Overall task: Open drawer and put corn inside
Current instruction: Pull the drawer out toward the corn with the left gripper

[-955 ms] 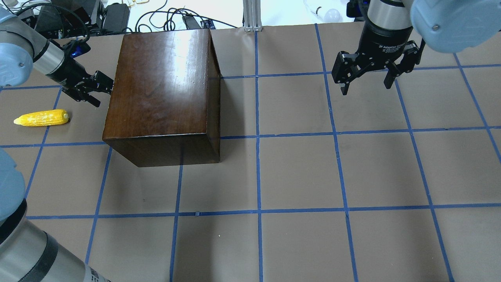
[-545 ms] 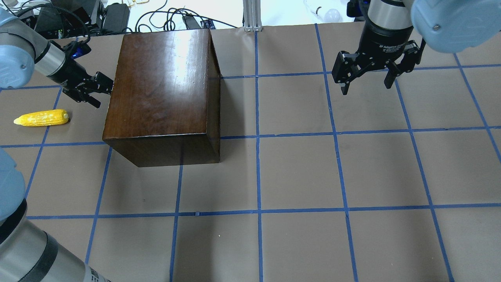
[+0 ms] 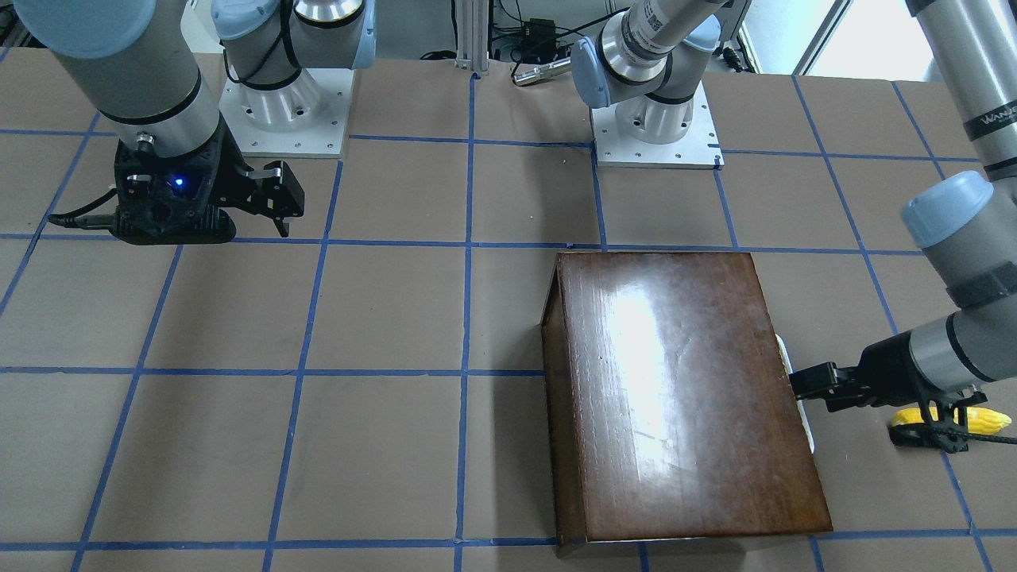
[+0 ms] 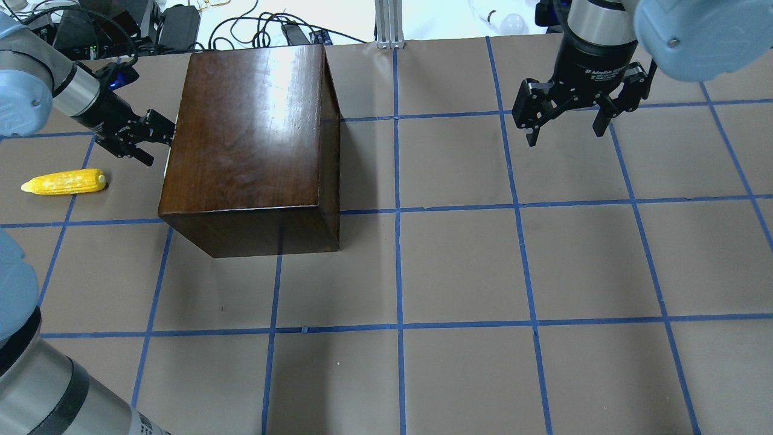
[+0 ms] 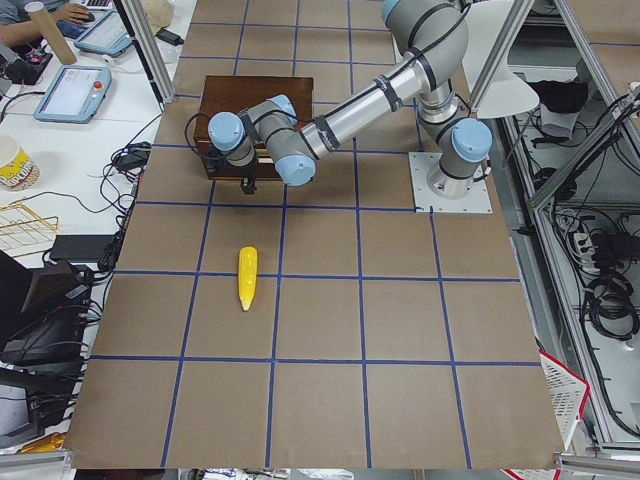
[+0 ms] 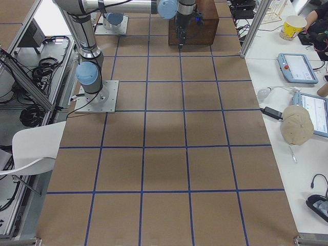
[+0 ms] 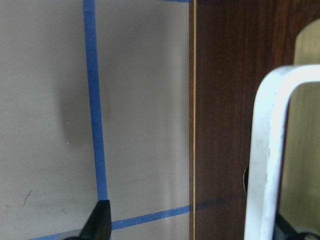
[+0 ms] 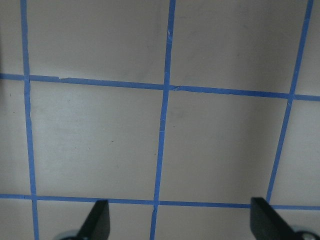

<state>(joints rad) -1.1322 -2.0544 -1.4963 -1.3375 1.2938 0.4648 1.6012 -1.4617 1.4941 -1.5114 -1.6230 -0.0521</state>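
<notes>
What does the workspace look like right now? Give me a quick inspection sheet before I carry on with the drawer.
surface: table covered in brown paper with a blue tape grid.
job's things: dark wooden cabinet on the robot's left half. The drawer shows its dark front and white handle in the left wrist view. The corn lies on the table, apart from the cabinet.
clutter: nothing seen.
grippers: left gripper open at the handle, a finger on each side. Right gripper open over bare table.
cables: cables tangled beyond the table's far edge.
surroundings: side bench with tablets and a paper cup; white chair.
</notes>
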